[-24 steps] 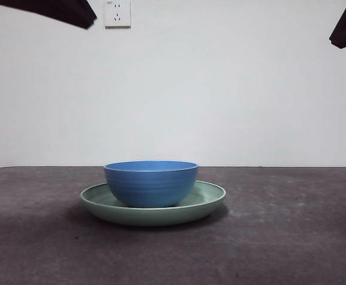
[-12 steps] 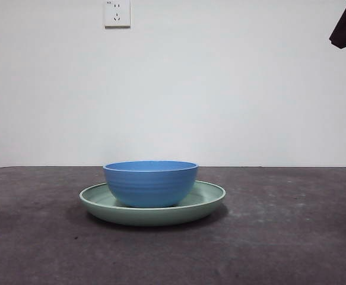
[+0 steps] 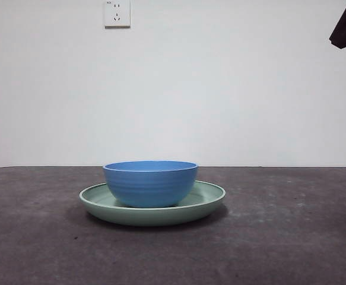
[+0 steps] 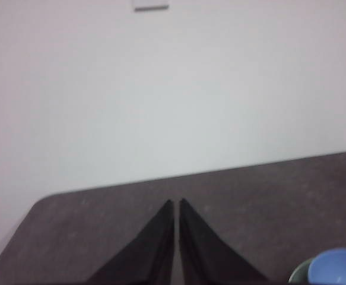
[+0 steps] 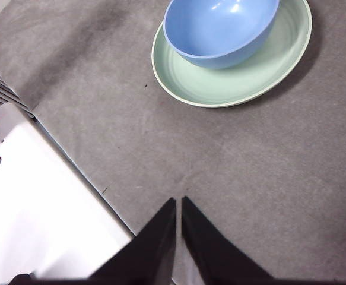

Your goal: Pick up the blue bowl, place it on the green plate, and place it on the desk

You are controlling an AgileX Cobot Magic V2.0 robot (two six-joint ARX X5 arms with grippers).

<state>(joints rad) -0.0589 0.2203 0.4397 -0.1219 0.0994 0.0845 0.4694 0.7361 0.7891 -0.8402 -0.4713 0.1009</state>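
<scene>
Blue bowl [image 3: 151, 183] sits upright, mouth up, inside the green plate [image 3: 208, 202], a bit off-centre toward one side of the plate. Plate lies flat on the desk [image 3: 291, 237]. Both are round, so no long axis. Left gripper [image 4: 175, 203] has jaws pressed together, empty, raised over the desk well apart from the dishes; bowl just visible at its frame corner. Right gripper [image 5: 178, 200] also closed, empty, above the desk near the plate, not touching. Wall socket [image 3: 117, 13] behind.
</scene>
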